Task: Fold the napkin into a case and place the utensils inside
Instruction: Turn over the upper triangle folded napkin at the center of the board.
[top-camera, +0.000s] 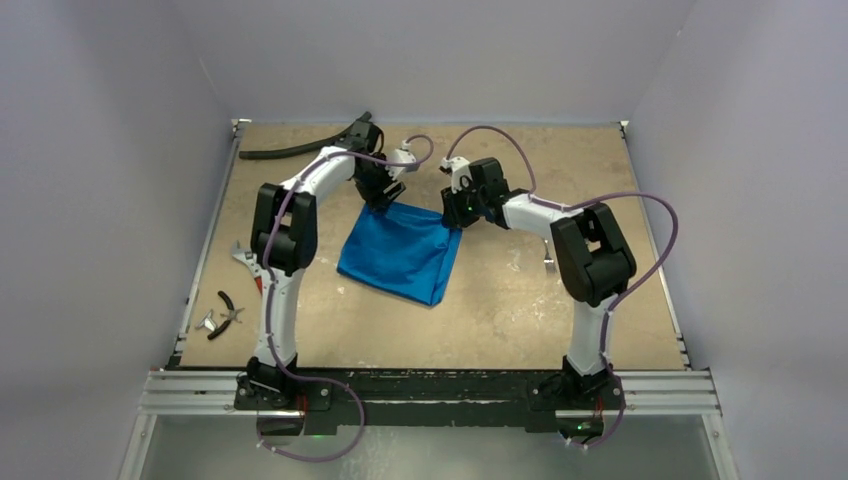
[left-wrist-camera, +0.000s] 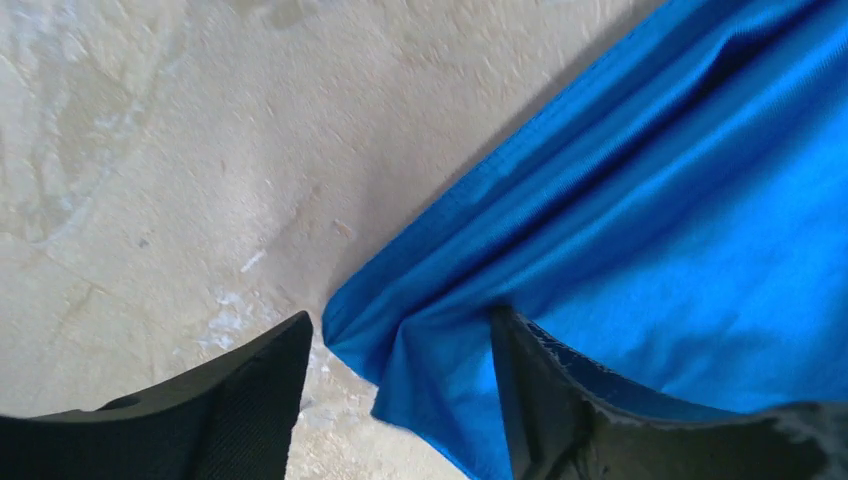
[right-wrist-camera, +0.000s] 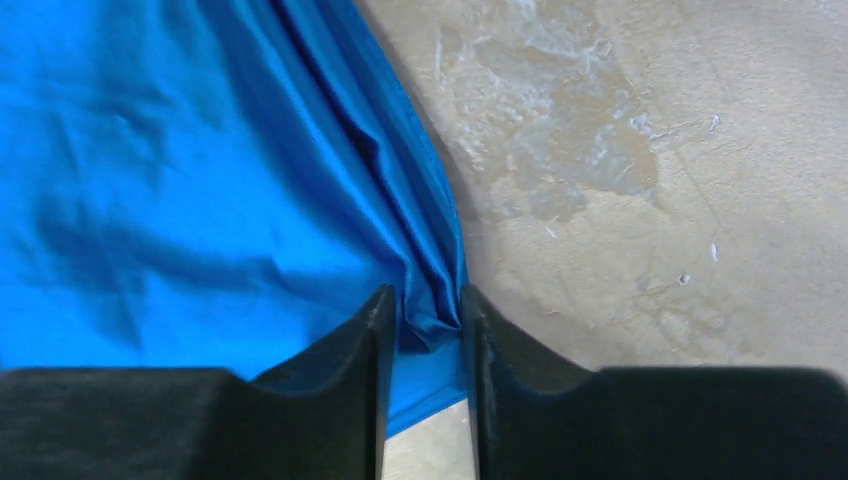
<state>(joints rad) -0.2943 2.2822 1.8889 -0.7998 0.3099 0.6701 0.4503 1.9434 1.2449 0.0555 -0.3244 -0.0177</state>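
Observation:
The blue napkin (top-camera: 400, 255) lies on the table as a folded, roughly square sheet, not a narrow case. My left gripper (top-camera: 383, 200) hovers at its far left corner. In the left wrist view that gripper (left-wrist-camera: 400, 330) is open, with the napkin (left-wrist-camera: 650, 230) corner lying loose between its fingers. My right gripper (top-camera: 455, 215) is at the far right corner. In the right wrist view its jaws (right-wrist-camera: 425, 305) stand slightly apart around a bunched fold of the napkin (right-wrist-camera: 200, 180). A slim silver piece (top-camera: 548, 262) shows by the right arm's elbow, too small to name as a utensil.
A long black hose (top-camera: 290, 150) lies along the far left edge. A silver wrench (top-camera: 245, 262) and black-handled pliers (top-camera: 230, 308) sit at the left side of the table. Grey walls close in three sides.

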